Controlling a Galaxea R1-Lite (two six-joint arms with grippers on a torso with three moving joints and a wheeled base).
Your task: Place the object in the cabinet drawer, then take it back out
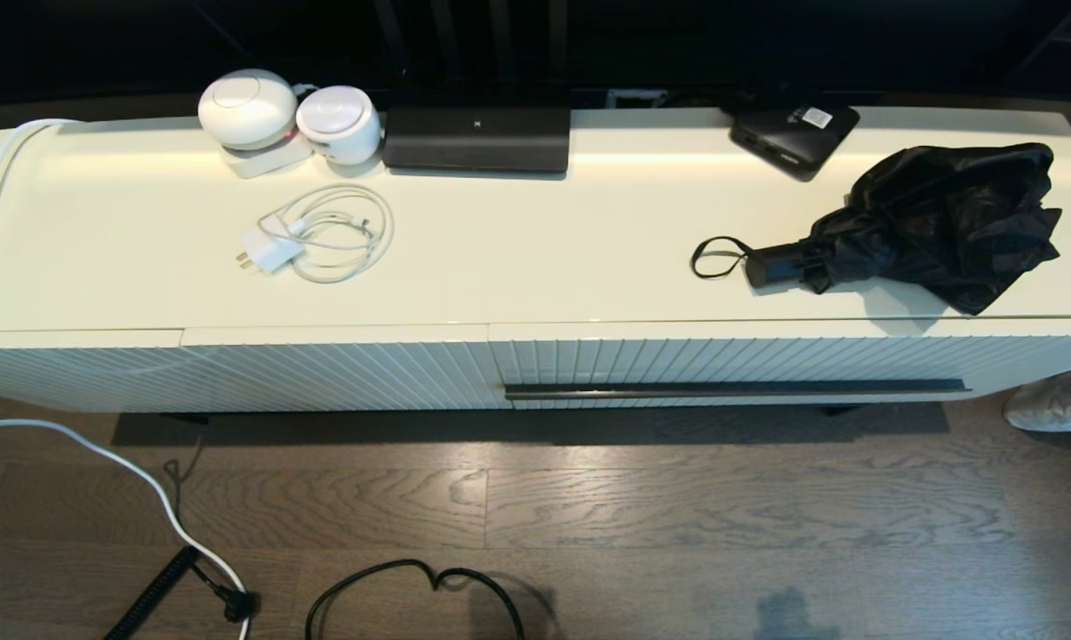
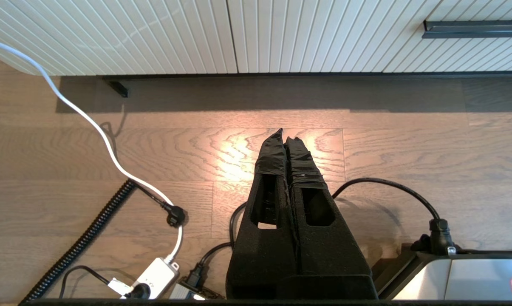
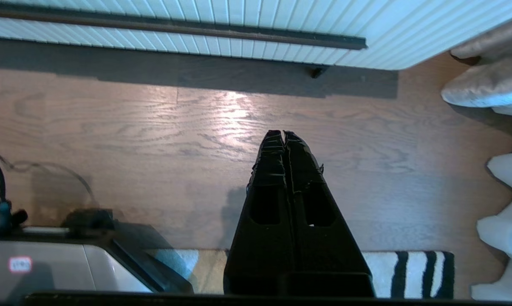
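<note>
The black folding umbrella [image 1: 935, 222] lies on the cabinet top at the right, its short handle [image 1: 775, 264] and wrist loop [image 1: 717, 258] pointing left. Below it the ribbed cream drawer [image 1: 766, 360] is closed, its long dark handle bar [image 1: 735, 388] running along the front; the bar also shows in the wrist views [image 2: 474, 29] [image 3: 175, 27]. Neither arm appears in the head view. My left gripper [image 2: 284, 135] hangs low over the wooden floor in front of the cabinet, shut and empty. My right gripper [image 3: 283, 134] hangs likewise over the floor, shut and empty.
On the cabinet top stand two white round devices [image 1: 249, 108] [image 1: 339, 123], a coiled white charger cable [image 1: 322, 233], a black flat device [image 1: 477, 138] and a black box with a white label [image 1: 793, 133]. Cables [image 1: 411, 587] lie on the floor. A striped rug [image 3: 413, 272] lies beside the base.
</note>
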